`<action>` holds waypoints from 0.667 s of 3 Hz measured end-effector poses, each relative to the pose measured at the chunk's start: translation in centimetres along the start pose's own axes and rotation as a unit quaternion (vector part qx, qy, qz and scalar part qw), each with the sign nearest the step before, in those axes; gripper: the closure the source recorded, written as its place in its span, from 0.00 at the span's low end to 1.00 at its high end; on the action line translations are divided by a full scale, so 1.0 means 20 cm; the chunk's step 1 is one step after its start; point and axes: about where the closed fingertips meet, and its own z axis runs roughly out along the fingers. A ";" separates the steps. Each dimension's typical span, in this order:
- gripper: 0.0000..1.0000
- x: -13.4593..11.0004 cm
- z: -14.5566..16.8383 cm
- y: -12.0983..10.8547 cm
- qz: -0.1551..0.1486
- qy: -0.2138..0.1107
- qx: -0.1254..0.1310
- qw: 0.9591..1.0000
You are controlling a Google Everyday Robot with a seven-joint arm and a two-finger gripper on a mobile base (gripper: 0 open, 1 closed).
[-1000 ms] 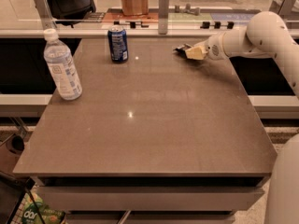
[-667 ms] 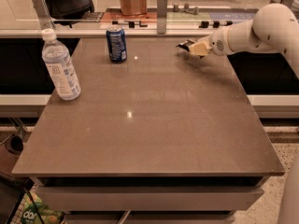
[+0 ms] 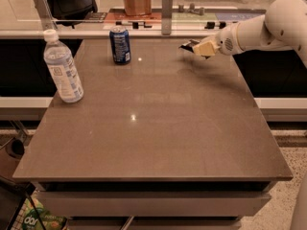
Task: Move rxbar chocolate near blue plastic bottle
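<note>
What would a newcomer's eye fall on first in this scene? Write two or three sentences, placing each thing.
The big white arm reaches in from the right, its pincer low over the far right of the table, with a small dark thing at its tip, probably the rxbar chocolate. Across from it, the tall blue plastic bottle stands near the left edge. A dark-blue soda can stands at the far side between them.

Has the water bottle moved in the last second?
No. The bottle stays left of the soda can; the gripper is over the table's far right.
</note>
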 end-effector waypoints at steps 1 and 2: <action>1.00 -0.03 -0.05 0.14 -0.013 0.000 -0.035 0.999; 1.00 -0.07 -0.11 0.31 -0.027 -0.001 -0.055 0.998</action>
